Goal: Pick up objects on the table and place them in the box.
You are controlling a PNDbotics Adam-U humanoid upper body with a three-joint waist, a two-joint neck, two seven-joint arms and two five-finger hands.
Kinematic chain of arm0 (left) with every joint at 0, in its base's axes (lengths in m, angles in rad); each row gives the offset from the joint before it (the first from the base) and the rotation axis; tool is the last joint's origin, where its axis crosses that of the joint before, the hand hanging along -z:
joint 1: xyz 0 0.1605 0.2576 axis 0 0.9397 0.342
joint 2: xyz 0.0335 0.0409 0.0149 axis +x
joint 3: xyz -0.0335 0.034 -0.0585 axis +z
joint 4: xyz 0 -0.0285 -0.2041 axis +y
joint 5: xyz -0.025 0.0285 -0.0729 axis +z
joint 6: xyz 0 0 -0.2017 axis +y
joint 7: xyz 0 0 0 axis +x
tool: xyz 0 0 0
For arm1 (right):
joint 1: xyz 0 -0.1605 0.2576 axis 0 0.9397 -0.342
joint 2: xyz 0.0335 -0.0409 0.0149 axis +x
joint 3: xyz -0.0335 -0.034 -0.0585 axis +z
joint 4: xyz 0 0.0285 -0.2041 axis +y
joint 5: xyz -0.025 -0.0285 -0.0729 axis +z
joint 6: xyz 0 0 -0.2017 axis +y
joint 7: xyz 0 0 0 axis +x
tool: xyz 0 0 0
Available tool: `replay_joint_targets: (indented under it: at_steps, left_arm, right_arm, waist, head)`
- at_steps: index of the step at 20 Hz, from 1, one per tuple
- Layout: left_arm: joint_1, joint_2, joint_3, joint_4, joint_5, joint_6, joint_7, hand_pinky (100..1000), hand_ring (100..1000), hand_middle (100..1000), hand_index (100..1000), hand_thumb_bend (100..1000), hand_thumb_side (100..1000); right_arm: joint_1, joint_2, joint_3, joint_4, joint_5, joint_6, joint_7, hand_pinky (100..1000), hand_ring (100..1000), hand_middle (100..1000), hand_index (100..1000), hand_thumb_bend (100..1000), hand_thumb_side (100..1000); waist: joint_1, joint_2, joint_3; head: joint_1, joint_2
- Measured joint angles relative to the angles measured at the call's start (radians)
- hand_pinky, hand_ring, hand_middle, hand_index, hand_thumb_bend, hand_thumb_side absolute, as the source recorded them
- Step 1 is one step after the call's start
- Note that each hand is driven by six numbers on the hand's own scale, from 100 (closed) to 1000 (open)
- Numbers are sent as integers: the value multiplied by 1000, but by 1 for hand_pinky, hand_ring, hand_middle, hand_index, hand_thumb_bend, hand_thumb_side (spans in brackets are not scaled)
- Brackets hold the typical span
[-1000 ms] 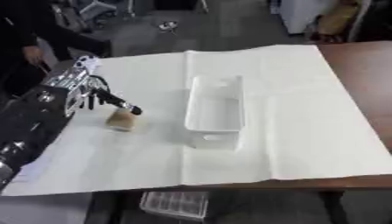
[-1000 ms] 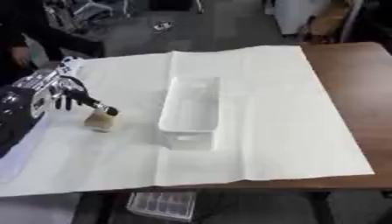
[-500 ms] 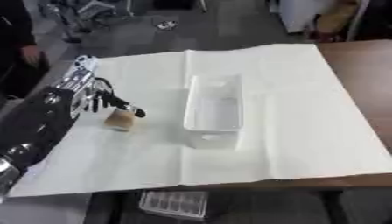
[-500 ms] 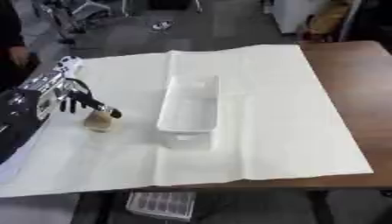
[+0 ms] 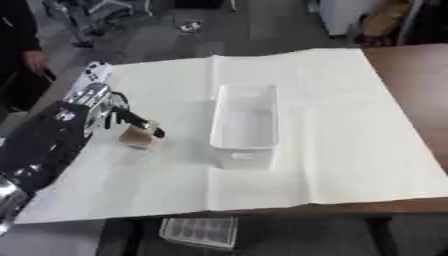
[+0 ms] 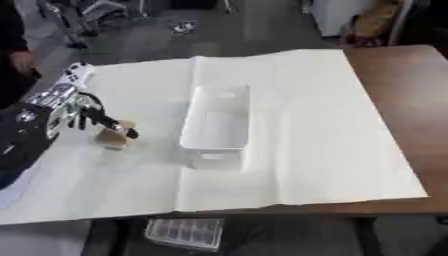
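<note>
In the left eye view, a long white plastic box (image 5: 245, 122) with rounded corners stood near the middle of a white cloth (image 5: 332, 125) spread over a brown wooden table (image 5: 420, 85). Its long side ran away from the camera, and its inside showed only its own pale floor and walls, with nothing lying in it. To the box's left, well apart from it, a small tan block-shaped object (image 5: 137, 138) sat on the cloth. The robot's black and silver left hand (image 5: 98, 107) reached in from the left edge, its dark fingers (image 5: 140, 124) curled downward and closed over the top of the tan object, one fingertip showing at the side facing the box. Whether the object was lifted clear of the cloth could not be told. A ribbed clear plastic container (image 5: 199, 231) showed on the floor below the table's near edge.

In the right eye view, the same tan object (image 6: 113, 136) lay left of the box (image 6: 216, 125), under the left hand (image 6: 66, 102). The box's interior again appeared bare. The right hand showed in neither view.
</note>
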Motion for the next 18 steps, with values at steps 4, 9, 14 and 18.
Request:
replay_joint_targets:
  at_steps: [4,9,14,18]
  left_arm:
    - [-2,-21,0,15,-20,-8,8,658,723,825,909,1000,893]
    - [9,-44,-1,36,-29,-23,14,654,711,816,902,1000,822]
    - [12,-51,-1,42,-34,-27,31,628,681,788,878,767,823]
    - [12,-51,-1,42,-33,-21,62,560,607,702,809,398,868]
  right_arm:
    - [-1,1,0,0,0,0,0,377,470,468,644,100,1000]
    - [-4,8,0,0,0,0,0,376,468,464,643,100,1000]
    - [-4,8,0,0,0,1,1,376,467,462,643,100,1000]
    - [-4,8,0,0,0,1,1,376,467,461,643,100,1000]
  waist:
    - [0,1,-4]
    - [0,5,-6]
    - [0,5,-6]
    - [0,5,-6]
  head:
    - [8,0]
    - [14,4]
    - [15,8]
    - [19,8]
